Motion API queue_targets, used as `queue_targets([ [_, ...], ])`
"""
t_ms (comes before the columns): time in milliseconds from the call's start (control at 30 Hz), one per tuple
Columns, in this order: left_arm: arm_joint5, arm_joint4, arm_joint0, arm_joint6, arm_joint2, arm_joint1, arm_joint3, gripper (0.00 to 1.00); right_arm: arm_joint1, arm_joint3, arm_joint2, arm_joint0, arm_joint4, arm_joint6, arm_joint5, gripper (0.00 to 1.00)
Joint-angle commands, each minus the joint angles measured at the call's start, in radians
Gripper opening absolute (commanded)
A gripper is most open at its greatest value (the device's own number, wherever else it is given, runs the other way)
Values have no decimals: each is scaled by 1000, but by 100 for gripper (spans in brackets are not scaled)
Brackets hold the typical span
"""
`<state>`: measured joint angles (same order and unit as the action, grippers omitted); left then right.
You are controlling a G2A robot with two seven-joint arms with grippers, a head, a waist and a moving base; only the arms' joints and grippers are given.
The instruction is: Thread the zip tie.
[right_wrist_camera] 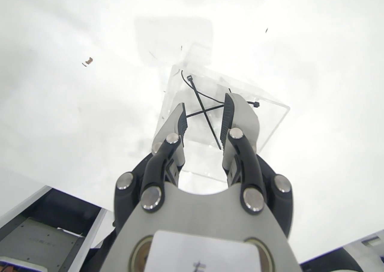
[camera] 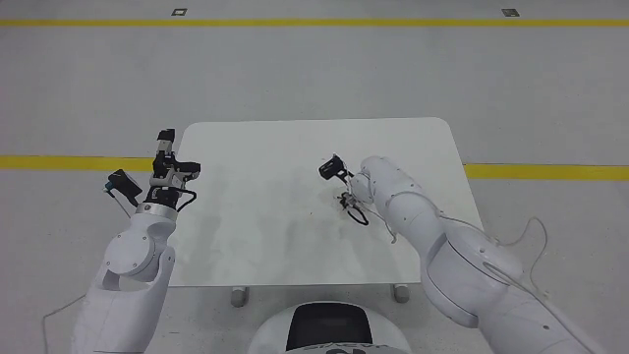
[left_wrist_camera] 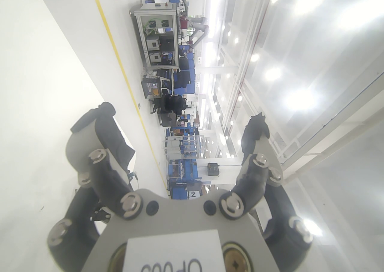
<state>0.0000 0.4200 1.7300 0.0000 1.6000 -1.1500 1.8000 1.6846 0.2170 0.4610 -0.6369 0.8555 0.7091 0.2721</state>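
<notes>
Three black zip ties lie crossed inside a small clear box on the white table. One zip tie has its head at the box's far corner; the other zip ties run across it. My right gripper is open just above the box, one finger on each side of the crossing, holding nothing. In the top view the right gripper is over the table's middle right, with its cable a dark loop beside it. My left gripper is at the table's left edge, open and empty, pointing out into the room.
The white table is bare around the box. A small brown scrap lies on it some way from the box. Yellow floor lines run behind the table.
</notes>
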Motion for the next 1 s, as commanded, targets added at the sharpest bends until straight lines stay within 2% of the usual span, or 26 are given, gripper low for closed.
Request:
queue_targets([
  [0, 0, 0, 0, 0, 0, 0, 0, 100, -1, 2, 2, 3, 4, 3, 3, 28],
  [133, 0, 0, 0, 0, 0, 0, 0, 100, -5, 5, 7, 8, 6, 1, 28, 27],
  [200, 0, 0, 0, 0, 0, 0, 0, 100, -9, 7, 16, 9, -8, 3, 68, 27],
  [533, 0, 0, 0, 0, 0, 0, 0, 100, -33, 69, 14, -4, -30, 59, 68, 27],
  [967, 0, 0, 0, 0, 0, 0, 0, 100, -51, 98, 4, -11, -33, 86, 68, 21],
])
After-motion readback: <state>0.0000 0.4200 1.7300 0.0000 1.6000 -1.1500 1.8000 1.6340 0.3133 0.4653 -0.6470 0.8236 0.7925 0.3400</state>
